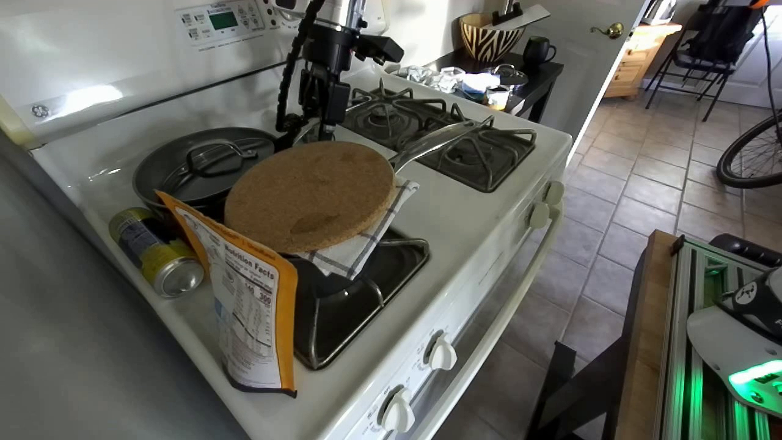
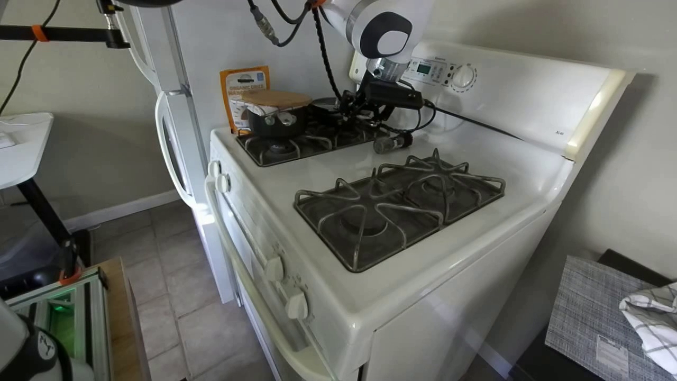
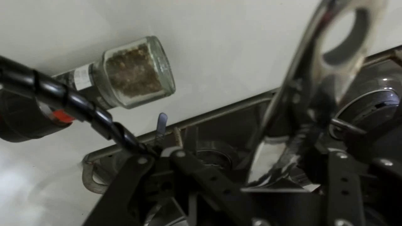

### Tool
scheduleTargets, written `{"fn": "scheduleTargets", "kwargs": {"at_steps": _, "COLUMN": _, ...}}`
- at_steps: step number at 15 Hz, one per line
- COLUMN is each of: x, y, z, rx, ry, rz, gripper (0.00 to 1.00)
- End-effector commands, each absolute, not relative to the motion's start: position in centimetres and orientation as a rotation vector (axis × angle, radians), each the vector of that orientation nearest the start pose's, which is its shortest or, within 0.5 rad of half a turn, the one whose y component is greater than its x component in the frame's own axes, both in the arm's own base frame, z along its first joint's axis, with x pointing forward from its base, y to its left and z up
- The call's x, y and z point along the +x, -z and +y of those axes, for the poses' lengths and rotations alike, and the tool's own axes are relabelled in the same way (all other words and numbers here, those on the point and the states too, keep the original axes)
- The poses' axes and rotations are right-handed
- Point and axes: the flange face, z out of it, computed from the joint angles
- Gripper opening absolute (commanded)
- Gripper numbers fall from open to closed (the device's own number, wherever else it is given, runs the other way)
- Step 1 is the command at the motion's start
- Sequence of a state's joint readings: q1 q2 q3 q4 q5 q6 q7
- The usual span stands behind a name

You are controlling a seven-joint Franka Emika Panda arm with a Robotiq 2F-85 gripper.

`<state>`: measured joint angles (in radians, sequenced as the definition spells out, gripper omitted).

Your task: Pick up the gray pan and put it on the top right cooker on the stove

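Observation:
The gray pan (image 1: 165, 177) sits on the back burner beside the can, a loop handle showing inside its rim. Its dark handle points toward my gripper (image 1: 313, 129). In an exterior view the pan (image 2: 325, 102) is mostly hidden behind the covered pot and gripper (image 2: 362, 114). The top right cooker (image 2: 438, 185) is at the far back right of the stove (image 2: 285, 178); its grate also shows here (image 1: 385, 116). In the wrist view my gripper (image 3: 251, 163) has its finger links spread open; its fingertips are dark. Whether the pan handle lies between them cannot be told.
A pot with a cork disc (image 1: 311, 189) on a cloth stands on the front burner, its metal handle (image 1: 431, 143) sticking out; the handle (image 3: 342, 62) is near the wrist camera. A pouch (image 1: 250, 311), a can (image 1: 156, 250) and a spice jar (image 3: 135, 73) are close by.

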<state>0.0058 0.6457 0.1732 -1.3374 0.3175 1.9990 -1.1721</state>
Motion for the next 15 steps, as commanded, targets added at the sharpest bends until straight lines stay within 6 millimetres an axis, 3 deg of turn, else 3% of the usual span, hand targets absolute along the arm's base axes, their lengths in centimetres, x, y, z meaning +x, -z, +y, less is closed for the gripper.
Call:
{"fn": "scheduleTargets", "kwargs": {"at_steps": 1, "x": 71.8, "y": -35.9, "z": 12.4, "rx": -2.343, "ry": 0.246, "rz": -1.539, "gripper": 0.51}}
{"fn": "scheduleTargets", "kwargs": {"at_steps": 7, "x": 71.9, "y": -35.7, "z": 12.1, "rx": -2.359, "ry": 0.251, "rz": -1.513, "gripper": 0.01}}
{"fn": "scheduleTargets", "kwargs": {"at_steps": 12, "x": 72.0, "y": -36.3, "z": 11.6, "rx": -2.337, "ry": 0.302, "rz": -1.515, "gripper": 0.01}}
{"fn": "scheduleTargets", "kwargs": {"at_steps": 15, "x": 72.5, "y": -37.2, "z": 10.1, "rx": -2.266, "ry": 0.453, "rz": -1.521, "gripper": 0.01}}
